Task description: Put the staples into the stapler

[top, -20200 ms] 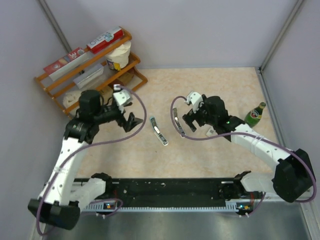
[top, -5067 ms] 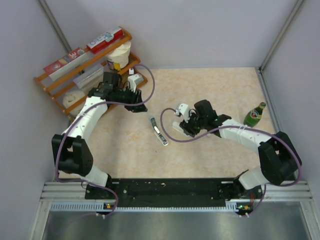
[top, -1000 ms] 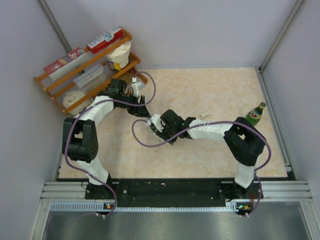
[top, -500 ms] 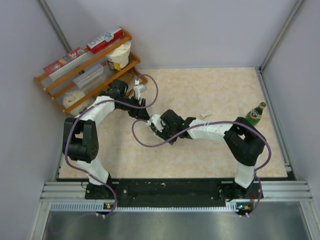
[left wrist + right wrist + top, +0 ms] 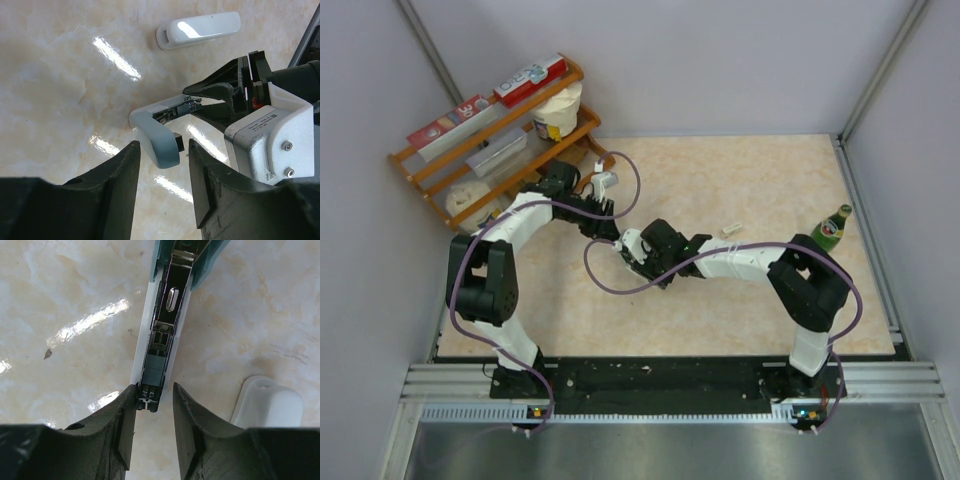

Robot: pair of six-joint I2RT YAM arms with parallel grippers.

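Part open around glossy white-based stapler (image 5: pixel 156 355), right gripper (image 5: pixel 154 396); left gripper (image 5: pixel 164 154) spread around its rounded grey-blue lid (image 5: pixel 154 134).

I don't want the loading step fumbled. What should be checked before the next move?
1. Stapler opened, channel exposed: ok.
2. Right gripper clamped on the stapler's front end: not ok; its jaws stand astride it, not yet closed.
3. Left gripper gripping the stapler's grey rear end: not ok; its jaws stand astride it with gaps.
4. Staples in a gripper: not ok; they lie on the table, apart from both grippers.
5. Channel empty: cannot tell; a dark block sits in it.
6. White stapler clear of the work: ok; it lies apart.
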